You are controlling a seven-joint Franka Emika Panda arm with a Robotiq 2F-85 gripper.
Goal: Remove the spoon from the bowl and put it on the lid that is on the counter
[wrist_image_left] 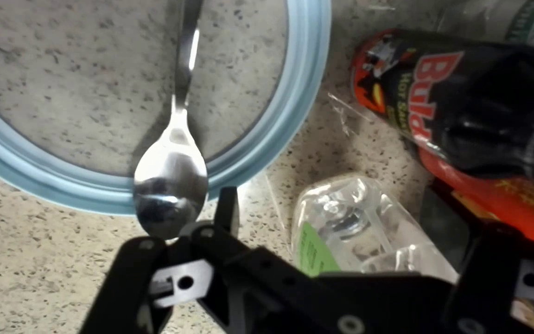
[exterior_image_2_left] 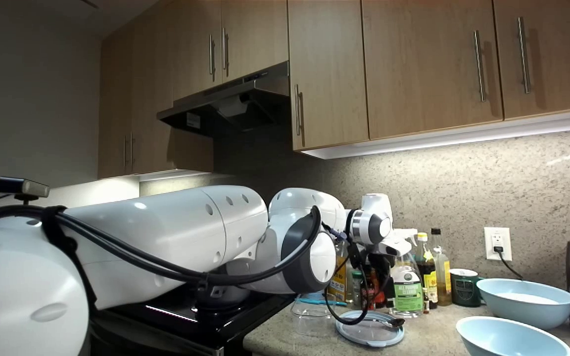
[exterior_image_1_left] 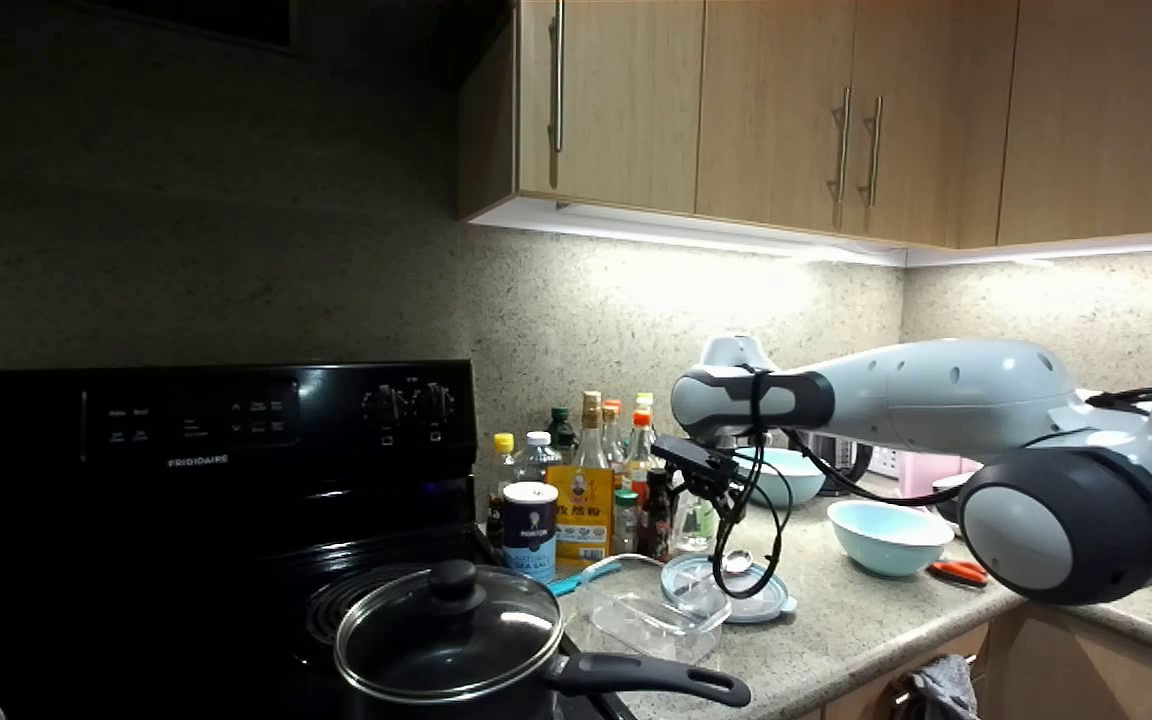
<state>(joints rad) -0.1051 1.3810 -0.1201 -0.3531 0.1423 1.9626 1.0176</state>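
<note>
We see the spoon (wrist_image_left: 169,185) lying on the lid (wrist_image_left: 306,69), a clear disc in a pale blue ring that rests flat on the counter (wrist_image_left: 40,260). The spoon's handle runs inward across the disc; its head crosses the ring on the side away from the stove (exterior_image_1_left: 186,560) and juts past the lid's outer edge. Above the counter we have the gripper (wrist_image_left: 390,227) with its fingers standing wide apart. In the wrist view one of them shows just beside the spoon's head, but we cannot judge the height between the two.

Farther from the stove we find a pale blue front bowl (exterior_image_1_left: 891,545) near the counter's front edge and a pale blue back bowl (exterior_image_2_left: 532,312) toward its back edge. We cannot tell which of the two the task means. A red-handled tool (exterior_image_1_left: 958,573) lies beside the front bowl, close to the counter's inner corner.

Near the stove-side edge we have a clear container (exterior_image_1_left: 651,622) just beside the lid, with a teal item (exterior_image_1_left: 568,583) near it toward the back edge. Along the back edge stand a spray bottle (exterior_image_2_left: 407,294), a hot sauce bottle (wrist_image_left: 457,99), a yellow packet (exterior_image_1_left: 584,505) and a salt canister (exterior_image_1_left: 531,540). A covered pot (exterior_image_1_left: 446,640) sits on the stove, and a grey towel (exterior_image_1_left: 946,690) hangs below the counter's front edge.
</note>
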